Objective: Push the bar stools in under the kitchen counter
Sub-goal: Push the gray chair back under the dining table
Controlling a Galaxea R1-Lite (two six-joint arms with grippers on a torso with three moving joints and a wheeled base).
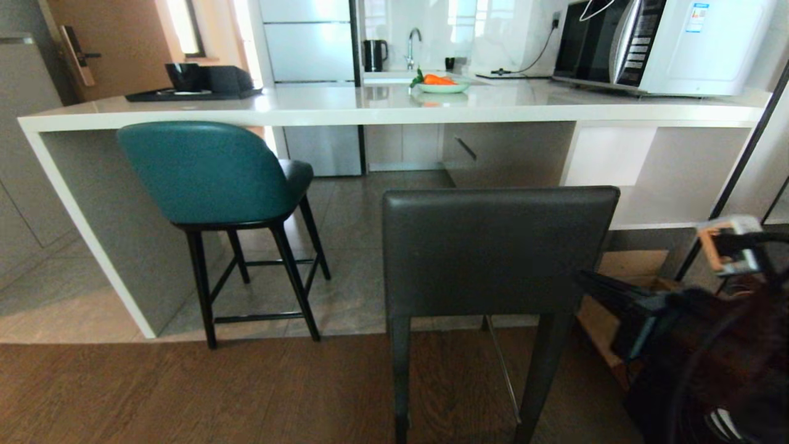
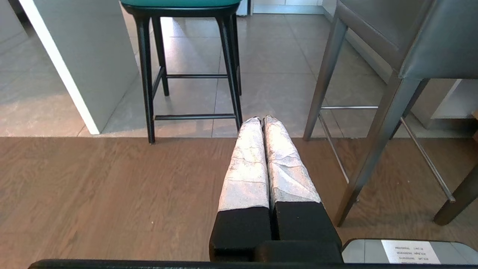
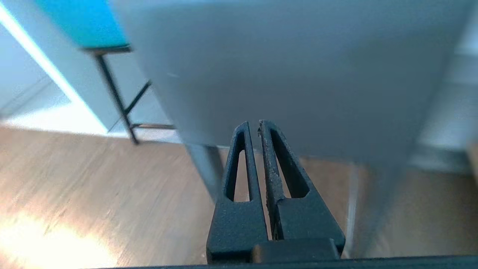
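Right gripper [image 3: 253, 125] has its fingers pressed together with nothing between them, tips pointed at the flat back panel of the dark grey stool [image 3: 283, 74], close behind it but contact not certain. In the head view the right arm sits at about 4 o'clock, beside that stool's backrest. Left gripper [image 2: 261, 120] is parked low over the wood floor, its wrapped fingers closed and empty, aimed at the gap between the two stools. Grey stool [image 1: 499, 246] stands at roughly 6 o'clock, its near legs on the wood floor, well out from the kitchen counter [image 1: 394, 114] — still needs pushing in. Teal stool [image 1: 206, 172] at 10 o'clock is already mostly under the slab, its curved back just below the counter edge, near the white side leg [image 1: 86, 234]. Handling guess: the grey stool looks rigid and fairly heavy, tall with narrow footing, so a push high on the backrest could tip it forward, and the feet may catch at the wood-to-tile seam. Better to press with closed fingers low on the back panel near seat level, centred so it doesn't swivel. Upholstery looks smooth, so the tips may slide — keep the push square. The teal stool looks lighter on thin black legs; push on the padded back, centred.
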